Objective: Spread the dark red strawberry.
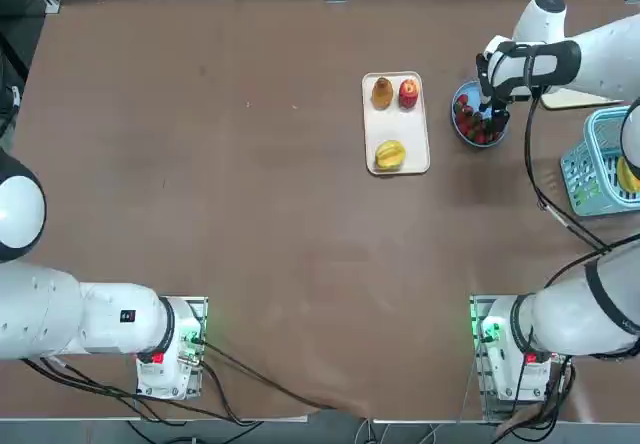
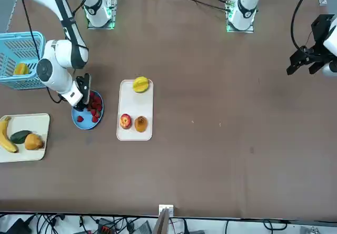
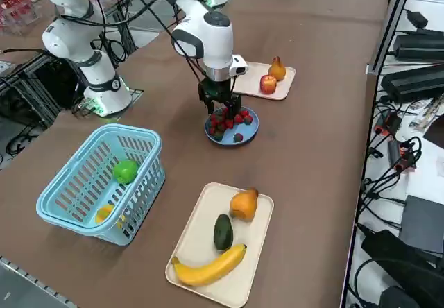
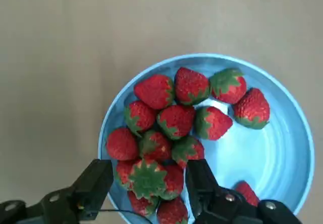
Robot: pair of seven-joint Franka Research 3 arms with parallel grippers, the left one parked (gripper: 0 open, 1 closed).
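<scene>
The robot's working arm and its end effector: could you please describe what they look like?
The right arm has smooth, rounded white segments with dark grey or black bands at its joints, and black cables run loosely along it. Its end effector is black, with two blocky, angular fingers; small silvery screw heads show on their mounts.

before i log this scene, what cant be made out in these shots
- Strawberries by the end effector: the lowest are cut off by the right wrist view's edge.
- Bowl: its near rim is also cut off there; in the top view the arm partly covers it.
- Basket: in the front view its side is cut off by the picture's edge.
- Green item: too small to name, right side view.
</scene>
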